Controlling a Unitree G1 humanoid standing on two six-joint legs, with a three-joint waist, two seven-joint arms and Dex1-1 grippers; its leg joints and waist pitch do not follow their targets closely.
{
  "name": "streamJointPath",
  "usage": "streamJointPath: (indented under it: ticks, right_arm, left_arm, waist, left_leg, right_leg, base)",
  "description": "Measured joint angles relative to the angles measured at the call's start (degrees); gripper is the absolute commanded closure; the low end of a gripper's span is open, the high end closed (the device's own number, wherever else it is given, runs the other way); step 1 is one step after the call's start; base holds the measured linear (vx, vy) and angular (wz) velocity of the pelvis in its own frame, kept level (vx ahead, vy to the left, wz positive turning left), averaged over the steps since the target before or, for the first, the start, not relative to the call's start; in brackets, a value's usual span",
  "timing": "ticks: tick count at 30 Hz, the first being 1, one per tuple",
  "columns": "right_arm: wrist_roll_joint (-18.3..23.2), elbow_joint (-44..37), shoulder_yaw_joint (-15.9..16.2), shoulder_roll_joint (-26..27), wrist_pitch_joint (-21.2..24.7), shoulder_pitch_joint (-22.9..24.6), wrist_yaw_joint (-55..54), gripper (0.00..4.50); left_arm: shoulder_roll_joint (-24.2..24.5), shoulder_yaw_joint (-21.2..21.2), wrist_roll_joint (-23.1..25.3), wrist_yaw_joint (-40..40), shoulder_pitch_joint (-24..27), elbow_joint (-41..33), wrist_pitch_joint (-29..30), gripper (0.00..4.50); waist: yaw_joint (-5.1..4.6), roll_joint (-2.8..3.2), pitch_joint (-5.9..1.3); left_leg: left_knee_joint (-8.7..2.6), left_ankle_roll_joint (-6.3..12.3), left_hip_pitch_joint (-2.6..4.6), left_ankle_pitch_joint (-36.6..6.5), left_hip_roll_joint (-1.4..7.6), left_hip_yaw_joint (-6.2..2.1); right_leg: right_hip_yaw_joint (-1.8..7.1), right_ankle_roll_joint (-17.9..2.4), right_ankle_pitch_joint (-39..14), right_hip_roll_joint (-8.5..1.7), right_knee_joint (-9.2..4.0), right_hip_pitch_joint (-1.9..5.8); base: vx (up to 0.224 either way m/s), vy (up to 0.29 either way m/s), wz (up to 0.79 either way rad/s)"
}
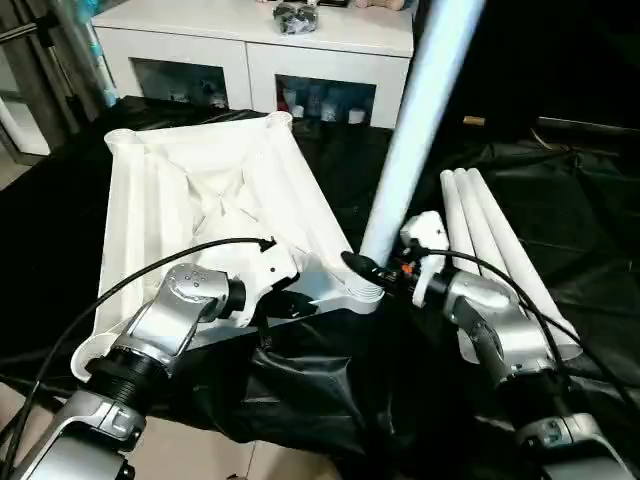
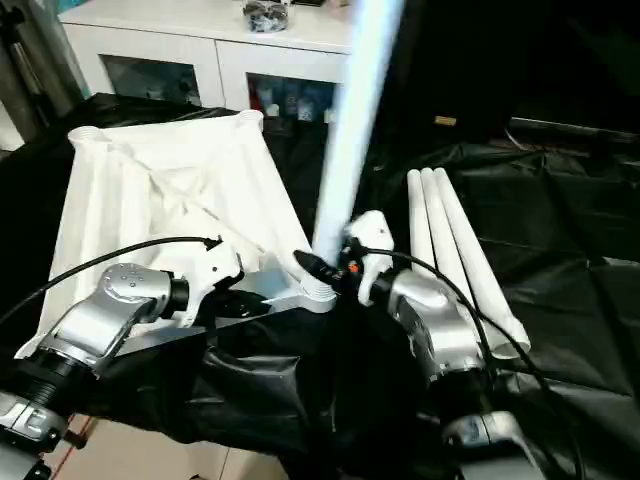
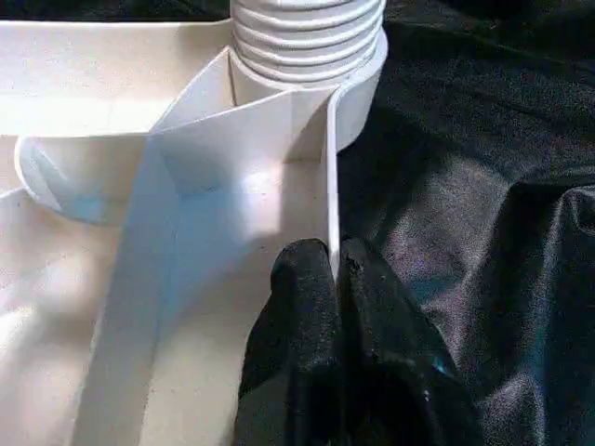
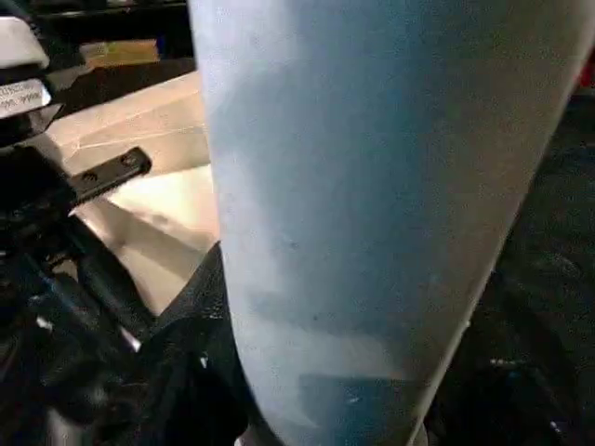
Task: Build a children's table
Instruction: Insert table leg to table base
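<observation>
The white table top (image 1: 200, 190) lies upside down on black cloth, ribs facing up. One tapered white leg (image 1: 420, 120) stands upright in the near right corner socket (image 1: 367, 293); in the left wrist view its threaded end (image 3: 307, 37) sits in that socket. My right gripper (image 1: 368, 268) is shut on the leg just above the socket, and one black finger (image 4: 191, 358) presses against the tube. My left gripper (image 3: 335, 279) is shut on the top's thin rim wall (image 3: 331, 186) close to that same corner. Three more legs (image 1: 495, 250) lie side by side to the right.
A white glass-door cabinet (image 1: 260, 60) stands behind the table top with small items on it. Black cloth (image 1: 570, 200) covers the work surface and hangs over its near edge (image 1: 300, 400). Cables loop over both of my forearms.
</observation>
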Motion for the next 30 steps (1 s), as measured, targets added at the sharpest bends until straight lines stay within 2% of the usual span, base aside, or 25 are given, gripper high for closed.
streamJointPath:
  ticks: [8,13,20,30]
  right_arm:
    - [-0.4,1.4,0.3,-0.3,-1.9,-0.2,4.0,2.59]
    - [1.4,2.1,0.5,-0.7,-4.1,0.9,11.4,2.59]
    - [1.9,2.0,1.6,-1.2,-3.9,1.0,16.3,2.59]
    - [1.4,2.4,1.0,-0.4,-4.0,2.1,15.7,2.59]
  left_arm:
    - [1.1,-0.3,0.1,-1.7,0.2,0.0,-1.7,4.5]
    - [3.2,-0.3,-0.3,-6.2,1.5,-0.3,-5.7,4.5]
    - [4.8,-0.7,-0.8,-9.3,2.0,-0.2,-7.8,4.5]
    - [3.7,-0.9,0.6,-8.4,1.5,1.7,-9.7,4.5]
  waist:
    - [-0.09,-0.4,-0.21]
    - [0.12,-0.87,-0.52]
    - [0.32,-1.3,-0.79]
    - [0.7,-1.5,-0.92]
  left_leg:
    - [-0.09,-0.01,-0.01,0.0,0.01,0.0]
    - [-0.36,-0.02,0.05,0.0,0.03,0.01]
    - [-0.39,-0.03,0.08,0.0,0.03,0.02]
    - [-0.53,-0.04,0.77,0.0,0.03,0.05]
  right_leg:
    - [-0.03,0.0,-0.1,0.0,-0.04,0.0]
    - [-0.13,-0.1,-0.3,0.0,-0.06,-0.01]
    - [-0.13,-0.1,-0.4,0.0,-0.06,0.0]
    - [-0.08,0.3,-0.7,0.0,-0.06,0.42]
  base:
    - [0.0,0.0,0.0]
    - [0.0,0.0,0.0]
    - [0.0,0.0,0.0]
    - [0.0,0.0,0.0]
